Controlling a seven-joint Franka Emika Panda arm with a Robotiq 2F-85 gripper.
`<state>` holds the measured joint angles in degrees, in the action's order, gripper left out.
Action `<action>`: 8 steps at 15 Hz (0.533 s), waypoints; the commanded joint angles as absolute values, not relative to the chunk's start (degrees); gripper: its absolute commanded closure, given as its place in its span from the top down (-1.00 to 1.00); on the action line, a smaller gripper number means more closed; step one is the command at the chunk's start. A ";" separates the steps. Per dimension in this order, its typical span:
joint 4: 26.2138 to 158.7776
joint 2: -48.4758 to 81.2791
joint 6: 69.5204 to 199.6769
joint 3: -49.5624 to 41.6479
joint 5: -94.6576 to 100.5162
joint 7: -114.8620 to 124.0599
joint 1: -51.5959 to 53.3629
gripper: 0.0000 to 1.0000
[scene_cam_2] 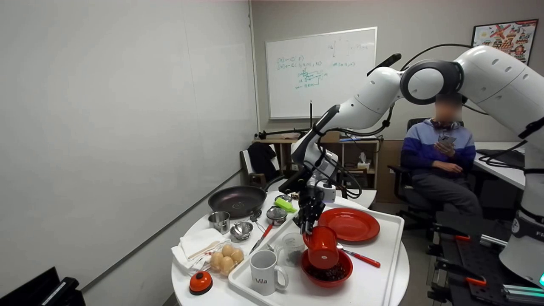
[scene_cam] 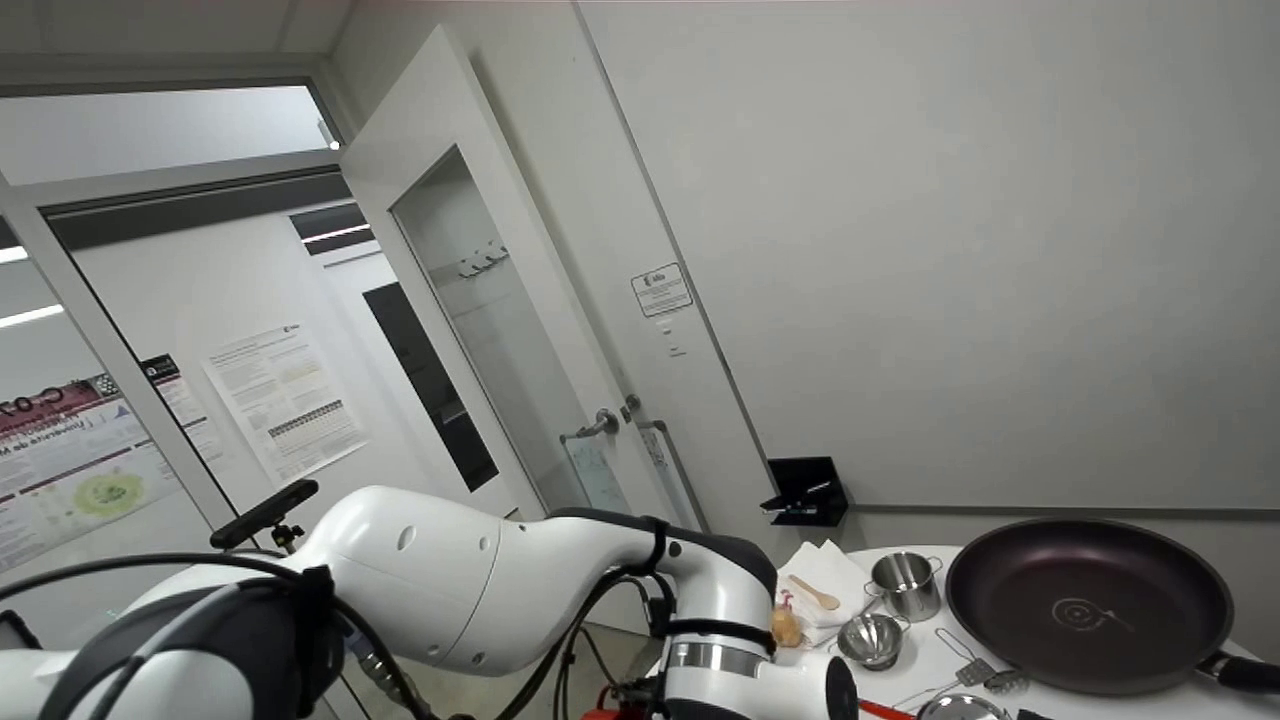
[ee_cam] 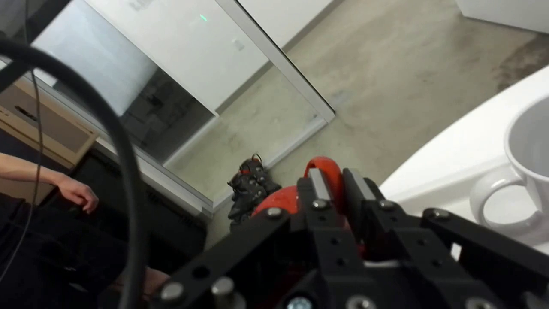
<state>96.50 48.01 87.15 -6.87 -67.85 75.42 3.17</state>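
Over the red bowl (scene_cam_2: 327, 282), the hand (ee_cam: 335, 184) grips the handle (ee_cam: 325, 163) of the tilted red mug (scene_cam_2: 323, 250), which is likely rigid, fairly light and slick-surfaced, making the handle the preferred hold point.

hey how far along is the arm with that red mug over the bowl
Looks done: the red mug is up and tilted over the red bowl, where dark bits lie. In hand: the gripper is closed on the mug's handle. Probably left: any remaining pouring, then setting the mug down; its inside is hidden, so I can't tell whether it's empty.
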 commanded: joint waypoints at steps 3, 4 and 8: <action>101.62 41.82 101.78 -7.57 -59.52 79.63 8.54 -0.83; 102.79 40.74 105.04 -7.41 -58.53 80.07 9.24 -0.83; 108.69 34.97 114.93 -6.14 -55.35 80.07 11.13 -0.83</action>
<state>102.25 41.40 108.24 -6.73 -58.04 78.87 9.61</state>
